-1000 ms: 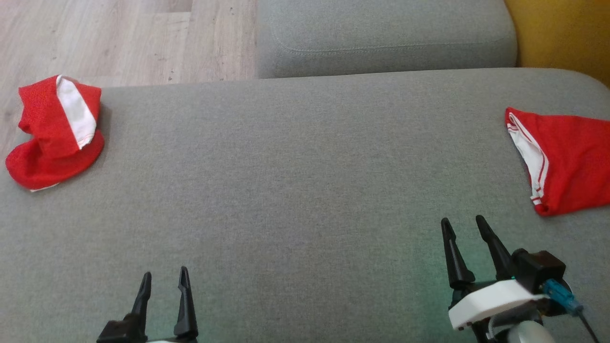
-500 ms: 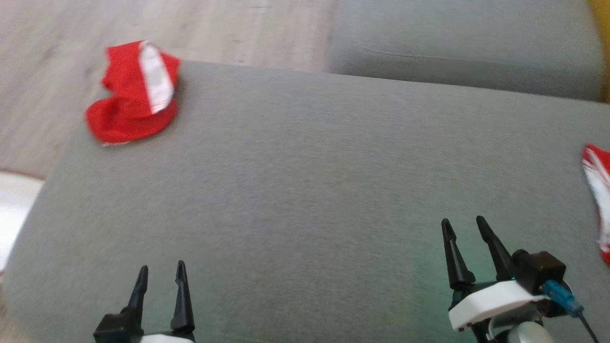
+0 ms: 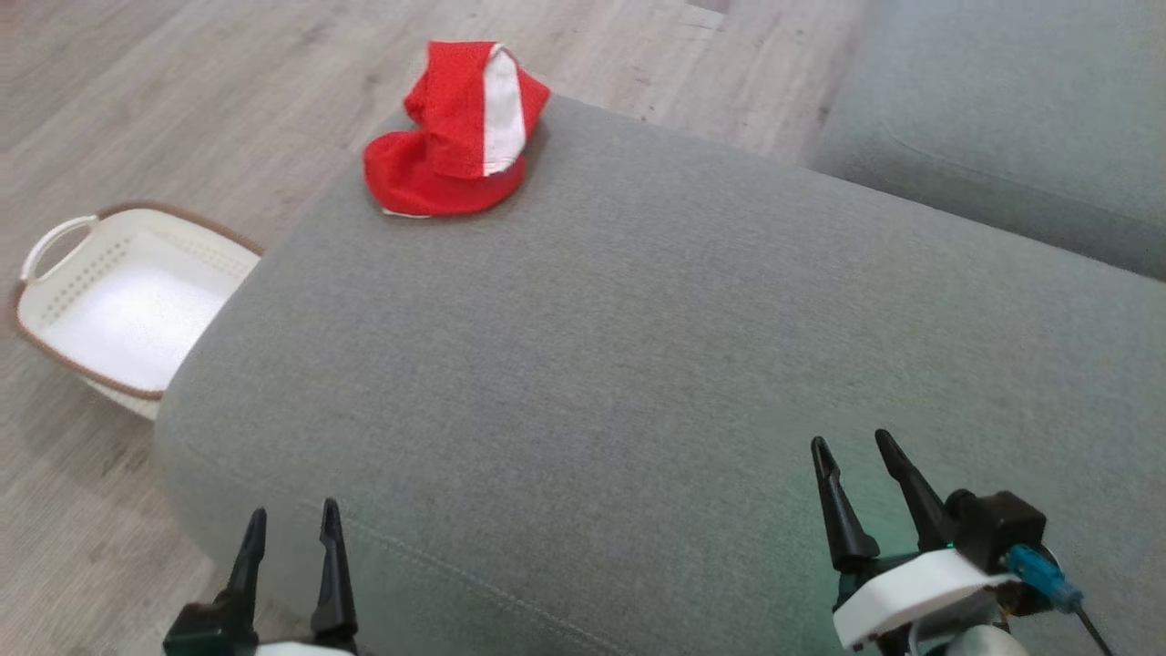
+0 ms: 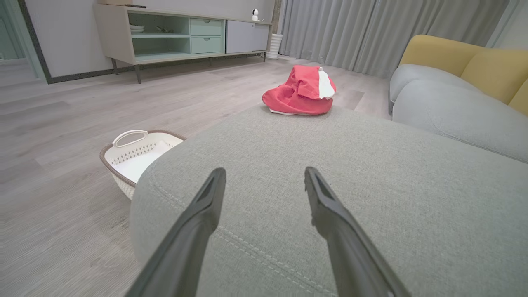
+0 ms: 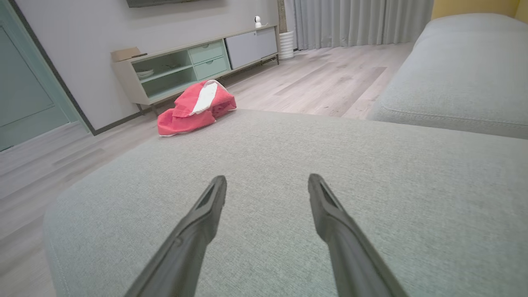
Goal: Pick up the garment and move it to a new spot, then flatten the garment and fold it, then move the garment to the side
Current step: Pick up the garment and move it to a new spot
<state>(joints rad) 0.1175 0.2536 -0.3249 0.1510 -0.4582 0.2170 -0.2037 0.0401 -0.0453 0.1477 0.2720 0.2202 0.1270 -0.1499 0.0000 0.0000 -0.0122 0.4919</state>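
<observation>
Red garment on the sofa's far corner is now straight ahead; left tool and right tool wait spread.

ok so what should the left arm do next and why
Probably reach the left gripper forward toward the crumpled red garment. It lies at the far left corner of the grey cushion, untouched; both grippers are open and empty, and the right gripper sits farther from it.
</observation>
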